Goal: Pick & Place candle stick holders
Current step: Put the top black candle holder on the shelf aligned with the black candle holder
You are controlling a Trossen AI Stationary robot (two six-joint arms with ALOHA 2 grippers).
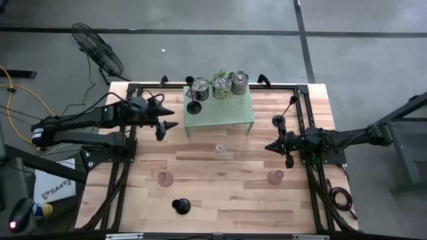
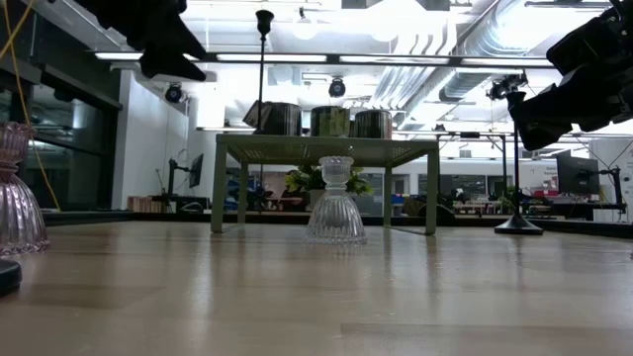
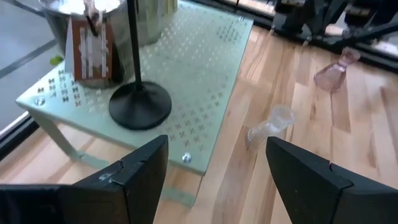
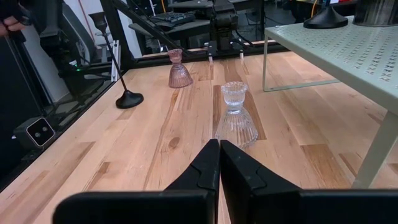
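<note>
A black slim-stemmed candle stick holder stands by its round base on the pale green rack, next to three silver cups. On the table stand a clear glass holder, two pink ones, and two more black ones. My left gripper hovers open just left of the rack, pointing at the black holder on it; its fingers hold nothing. My right gripper is shut at the table's right, pointing toward the clear holder.
A leafy plant sits behind the cups at the rack's far edge. Black frame rails run along the table's left and right sides. Bare wood lies between the rack and the near holders.
</note>
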